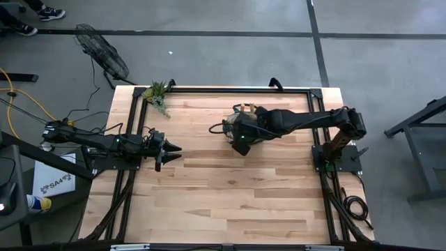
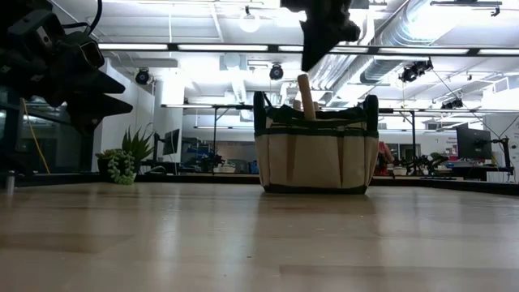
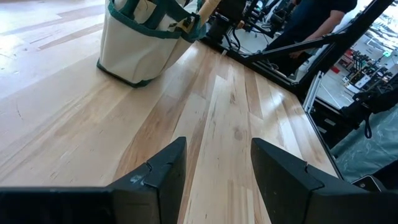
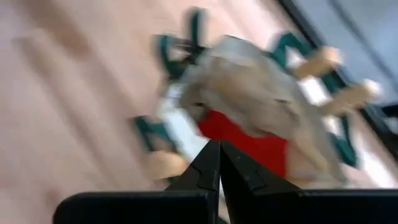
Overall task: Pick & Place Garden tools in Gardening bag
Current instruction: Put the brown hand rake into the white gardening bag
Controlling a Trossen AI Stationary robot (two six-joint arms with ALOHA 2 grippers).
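Observation:
The tan gardening bag (image 1: 242,125) with dark green trim stands upright on its base at the far middle of the table (image 1: 223,202). It also shows in the low view (image 2: 316,158) and the left wrist view (image 3: 140,37). A wooden tool handle (image 2: 306,97) sticks up out of the bag. The blurred right wrist view shows a red glove (image 4: 249,140) and wooden handles (image 4: 320,59) inside. My right gripper (image 4: 219,149) is shut and empty, just above the bag's opening (image 2: 310,63). My left gripper (image 3: 214,168) is open and empty above the table's left side (image 1: 171,148).
A green leafy plant sprig (image 1: 157,94) lies at the far left corner and also shows in the low view (image 2: 126,162). Bare wood lies between my left gripper and the bag, and across the near half of the table. A person (image 3: 311,18) stands beyond the table's right side.

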